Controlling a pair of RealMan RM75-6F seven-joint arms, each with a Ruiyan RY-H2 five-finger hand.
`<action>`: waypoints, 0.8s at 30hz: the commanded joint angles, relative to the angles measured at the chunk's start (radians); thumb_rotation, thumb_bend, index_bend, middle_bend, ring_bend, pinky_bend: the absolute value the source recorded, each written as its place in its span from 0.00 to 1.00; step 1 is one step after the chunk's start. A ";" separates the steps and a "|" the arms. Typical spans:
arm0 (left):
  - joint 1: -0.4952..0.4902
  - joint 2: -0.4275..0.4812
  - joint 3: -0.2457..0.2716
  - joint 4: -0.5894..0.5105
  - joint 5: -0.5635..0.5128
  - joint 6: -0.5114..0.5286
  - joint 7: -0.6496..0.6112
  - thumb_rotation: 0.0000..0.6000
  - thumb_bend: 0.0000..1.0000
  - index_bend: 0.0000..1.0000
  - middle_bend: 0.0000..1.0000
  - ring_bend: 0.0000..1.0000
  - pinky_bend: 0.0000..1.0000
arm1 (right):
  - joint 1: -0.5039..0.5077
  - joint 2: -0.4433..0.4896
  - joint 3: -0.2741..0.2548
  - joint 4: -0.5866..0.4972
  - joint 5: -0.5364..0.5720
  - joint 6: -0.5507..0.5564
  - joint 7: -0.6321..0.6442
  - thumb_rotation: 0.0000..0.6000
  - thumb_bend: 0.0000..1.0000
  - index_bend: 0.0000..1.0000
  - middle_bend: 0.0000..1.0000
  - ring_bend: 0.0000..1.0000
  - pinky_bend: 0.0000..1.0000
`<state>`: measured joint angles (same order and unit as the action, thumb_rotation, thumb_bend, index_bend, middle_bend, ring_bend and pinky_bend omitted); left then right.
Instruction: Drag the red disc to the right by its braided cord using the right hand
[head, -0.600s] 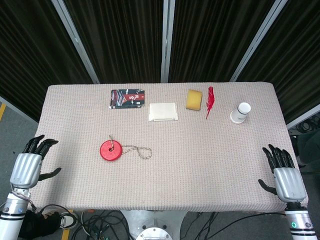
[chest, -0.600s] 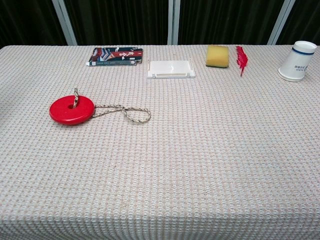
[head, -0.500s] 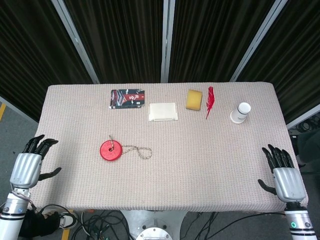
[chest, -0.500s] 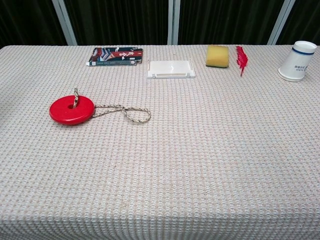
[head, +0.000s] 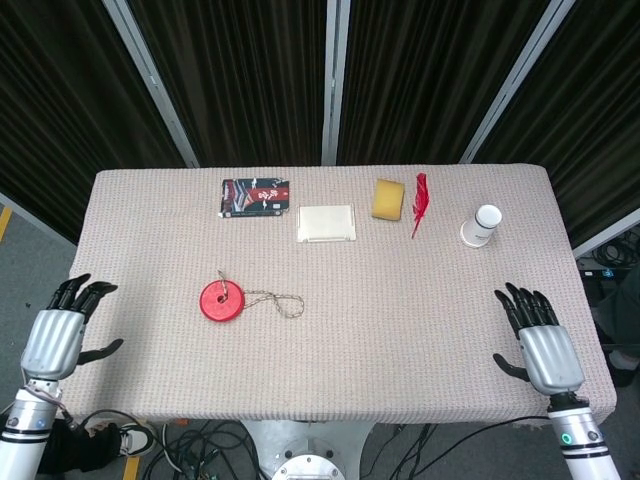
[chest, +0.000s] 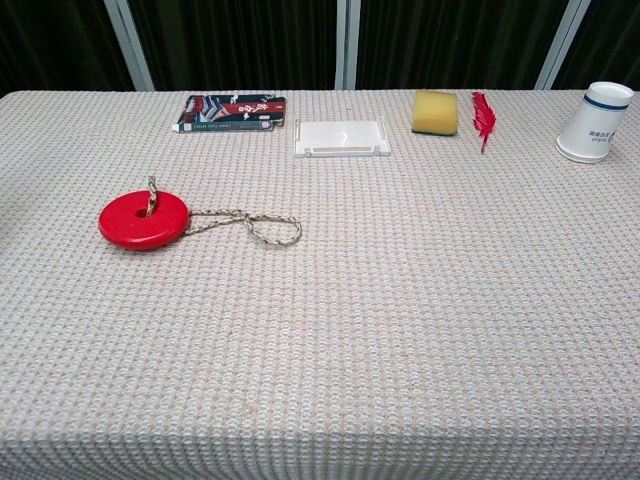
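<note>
The red disc (head: 221, 300) (chest: 143, 221) lies flat on the left half of the table. Its braided cord (head: 277, 300) (chest: 253, 225) runs through the centre hole and trails to the right, ending in a loop. My right hand (head: 537, 341) is over the table's front right corner, fingers apart, holding nothing, far from the cord. My left hand (head: 62, 331) hangs off the table's left edge, open and empty. Neither hand appears in the chest view.
Along the far edge lie a printed packet (head: 254, 197), a white flat box (head: 326, 222), a yellow sponge (head: 388, 198), a red feather (head: 420, 203) and a white paper cup (head: 481, 225) standing up. The table (head: 400, 330) is covered by a beige woven cloth.
My right hand has moved left and slightly forward, from over the right edge to over the table's corner. The left hand, disc and cord have barely shifted.
</note>
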<state>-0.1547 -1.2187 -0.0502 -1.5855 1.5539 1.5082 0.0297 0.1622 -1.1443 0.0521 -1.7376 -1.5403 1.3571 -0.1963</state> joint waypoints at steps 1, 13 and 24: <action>0.004 0.000 0.002 0.009 -0.002 0.002 -0.010 1.00 0.00 0.24 0.23 0.10 0.14 | 0.095 0.011 0.041 -0.061 0.020 -0.121 -0.009 1.00 0.09 0.00 0.00 0.00 0.00; 0.006 0.002 0.003 0.014 0.008 0.009 -0.018 1.00 0.00 0.24 0.23 0.10 0.14 | 0.457 -0.194 0.186 -0.094 0.306 -0.502 -0.160 1.00 0.17 0.00 0.03 0.00 0.00; 0.016 0.011 0.005 0.040 -0.005 0.009 -0.054 1.00 0.00 0.24 0.23 0.10 0.14 | 0.699 -0.467 0.215 0.071 0.618 -0.582 -0.324 1.00 0.17 0.00 0.09 0.00 0.00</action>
<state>-0.1388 -1.2077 -0.0453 -1.5470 1.5501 1.5176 -0.0232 0.8174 -1.5584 0.2544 -1.7111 -0.9863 0.7968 -0.4919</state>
